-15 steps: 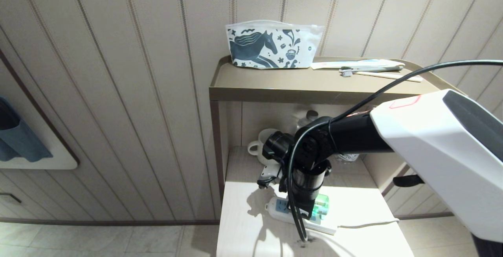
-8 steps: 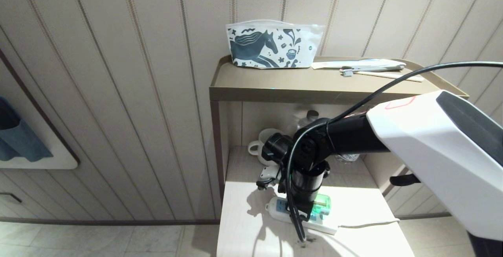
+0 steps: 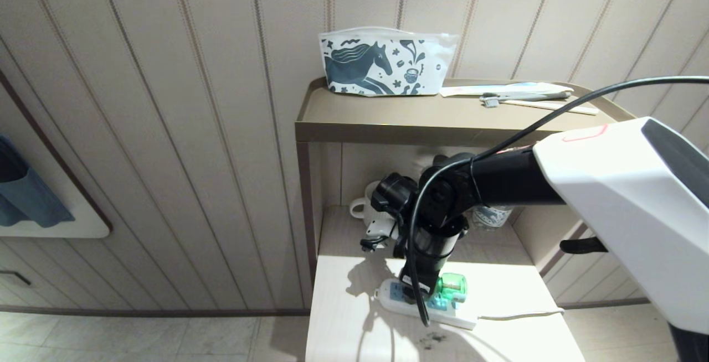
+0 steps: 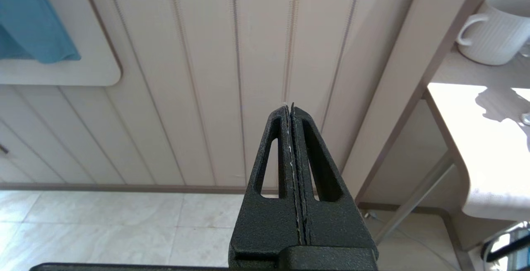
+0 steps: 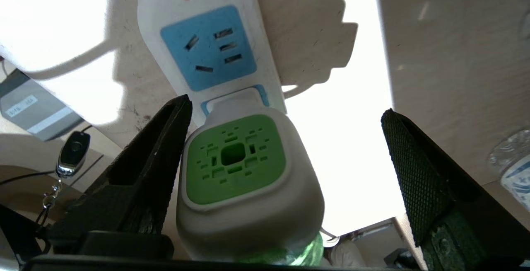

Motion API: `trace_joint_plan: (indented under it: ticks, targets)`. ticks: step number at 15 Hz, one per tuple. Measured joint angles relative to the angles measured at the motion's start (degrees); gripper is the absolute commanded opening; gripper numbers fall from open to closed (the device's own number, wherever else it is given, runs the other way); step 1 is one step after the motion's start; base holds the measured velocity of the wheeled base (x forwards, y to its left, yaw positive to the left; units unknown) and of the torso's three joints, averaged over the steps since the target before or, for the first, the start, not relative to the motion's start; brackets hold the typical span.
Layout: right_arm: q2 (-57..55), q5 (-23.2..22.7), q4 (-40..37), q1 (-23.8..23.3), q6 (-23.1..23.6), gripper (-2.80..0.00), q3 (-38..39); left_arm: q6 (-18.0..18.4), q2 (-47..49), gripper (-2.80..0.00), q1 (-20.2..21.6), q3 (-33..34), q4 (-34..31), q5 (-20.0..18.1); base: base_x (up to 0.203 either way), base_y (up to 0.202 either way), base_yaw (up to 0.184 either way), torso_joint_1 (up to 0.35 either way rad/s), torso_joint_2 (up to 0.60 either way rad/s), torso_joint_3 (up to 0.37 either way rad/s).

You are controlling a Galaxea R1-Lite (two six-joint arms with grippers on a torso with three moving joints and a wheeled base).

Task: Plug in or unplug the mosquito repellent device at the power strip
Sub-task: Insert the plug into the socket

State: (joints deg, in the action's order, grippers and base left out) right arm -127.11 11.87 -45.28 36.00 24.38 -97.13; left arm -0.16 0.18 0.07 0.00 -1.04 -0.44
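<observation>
White shell [image 3: 620, 207], black forearm [image 3: 498, 182], looping black cable [image 3: 412, 251].

- A wall of cream panels with thin brown stripes [image 3: 194, 129] stands behind everything.
- The floor has pale shiny tiles [image 3: 138, 340].
- A tan shelf with a raised edge [image 3: 421, 121] sits on top of a light wood counter [image 3: 498, 295].
- Bright light falls on the counter and makes dark shadows.
- A blue cloth on a white board [image 3: 33, 207] hangs on the wall.

No words or numbers can be read; the grey box [image 5: 35, 111] carries a small white label, its print illegible.
</observation>
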Motion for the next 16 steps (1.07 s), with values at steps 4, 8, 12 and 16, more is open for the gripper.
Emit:
trace_joint_plan:
  ticks: [4,8,12,16]
  targets:
    - [1.41,0.0,-0.11,0.0,0.01,0.0,-0.49,0.0,0.0,-2.8,-0.05,0.0,-0.01,0.0,0.0,0.0,0.0,0.0,0.0,0.0]
    - [4.32,-0.12,-0.32,0.18,0.06,0.0,-0.26,0.0,0.0,-2.8,-0.02,0.0,-0.01,0.02,0.0,0.0,0.0,0.0,0.0,0.0]
    - [7.92,-0.49,-0.42,0.4,-0.02,0.0,1.53,0.01,0.0,-2.8,-0.05,0.0,-0.01,-0.01,0.0,0.0,0.0,0.0,0.0,0.0]
    - [10.94,-4.43,-1.93,0.68,-1.24,0.0,2.33,0.0,0.0,-2.8,-0.05,0.0,-0.01,0.0,0.0,0.0,0.0,0.0,0.0,0.0]
